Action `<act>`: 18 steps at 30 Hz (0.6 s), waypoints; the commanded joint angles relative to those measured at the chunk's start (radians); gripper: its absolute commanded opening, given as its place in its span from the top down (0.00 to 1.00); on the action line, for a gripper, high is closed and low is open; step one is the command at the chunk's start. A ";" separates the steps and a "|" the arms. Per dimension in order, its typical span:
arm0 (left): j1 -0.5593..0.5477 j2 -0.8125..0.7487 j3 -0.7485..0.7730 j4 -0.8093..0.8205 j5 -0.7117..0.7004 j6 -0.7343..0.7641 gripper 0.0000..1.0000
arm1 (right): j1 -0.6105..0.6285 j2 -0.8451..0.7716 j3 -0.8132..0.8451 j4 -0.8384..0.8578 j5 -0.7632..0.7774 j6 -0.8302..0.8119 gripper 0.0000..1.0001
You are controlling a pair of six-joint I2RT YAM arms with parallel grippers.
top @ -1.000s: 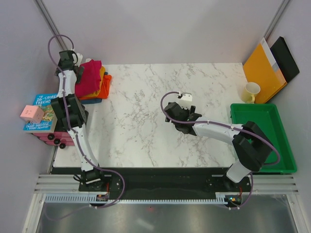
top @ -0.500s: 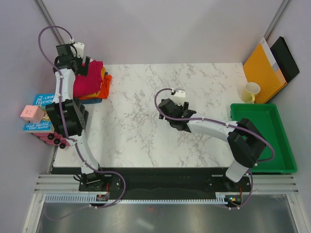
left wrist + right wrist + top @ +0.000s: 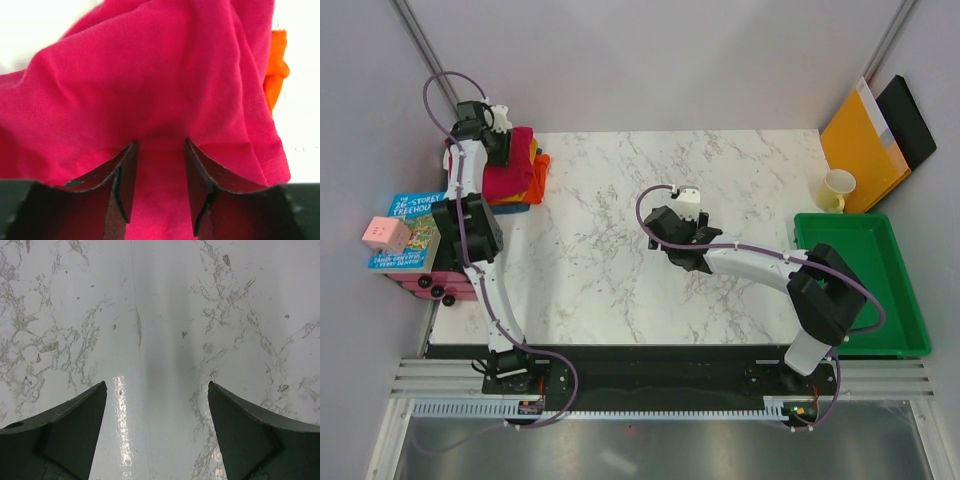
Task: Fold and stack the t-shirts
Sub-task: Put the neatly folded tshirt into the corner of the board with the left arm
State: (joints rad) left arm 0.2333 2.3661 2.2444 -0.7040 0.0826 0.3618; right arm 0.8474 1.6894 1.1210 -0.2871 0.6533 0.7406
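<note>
My left tool [image 3: 160,144] is at the upper left of the top view, on the stack of t-shirts [image 3: 520,172]. Its jaws are half-spread with the soft, ribless jersey of the crimson t-shirt [image 3: 150,75] bulging between them, though I cannot tell whether they pinch it. An orange t-shirt [image 3: 277,65] peeks out at the wrist view's right edge. My right tool [image 3: 156,390] hangs wide open over the glossy marbled surface [image 3: 610,180] mid-frame, well apart from the stack, so the left is nearer.

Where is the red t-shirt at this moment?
In the top view the red t-shirt lies on top of the stack at the table's far left corner, near the books, with the left tool on it.
</note>
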 commanded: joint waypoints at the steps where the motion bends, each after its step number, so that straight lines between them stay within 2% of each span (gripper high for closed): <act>1: 0.017 -0.091 -0.021 0.018 0.039 -0.067 0.40 | 0.001 -0.037 0.013 -0.014 0.029 0.016 0.11; 2: 0.017 -0.117 -0.055 0.038 0.043 -0.075 0.28 | 0.002 -0.031 0.017 -0.014 0.029 0.016 0.11; 5: 0.015 -0.209 -0.107 0.121 0.046 -0.098 0.12 | 0.005 -0.017 0.031 -0.012 0.022 0.016 0.11; 10: 0.015 -0.263 -0.106 0.175 -0.024 -0.141 0.09 | 0.015 0.003 0.057 -0.012 0.019 0.011 0.11; 13: 0.018 -0.225 -0.059 0.161 -0.107 -0.144 0.29 | 0.019 0.003 0.062 -0.012 0.017 0.009 0.11; 14: 0.020 -0.205 -0.025 0.153 -0.124 -0.139 0.51 | 0.019 0.001 0.062 -0.014 0.019 0.009 0.11; 17: 0.027 -0.128 0.041 0.107 -0.191 -0.133 0.98 | 0.022 -0.014 0.046 -0.015 0.022 0.013 0.11; 18: 0.029 -0.111 0.058 0.092 -0.214 -0.133 0.98 | 0.021 -0.022 0.036 -0.017 0.026 0.013 0.11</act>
State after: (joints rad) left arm 0.2451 2.1803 2.2169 -0.5838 -0.0132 0.2420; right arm 0.8623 1.6897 1.1435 -0.3065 0.6544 0.7441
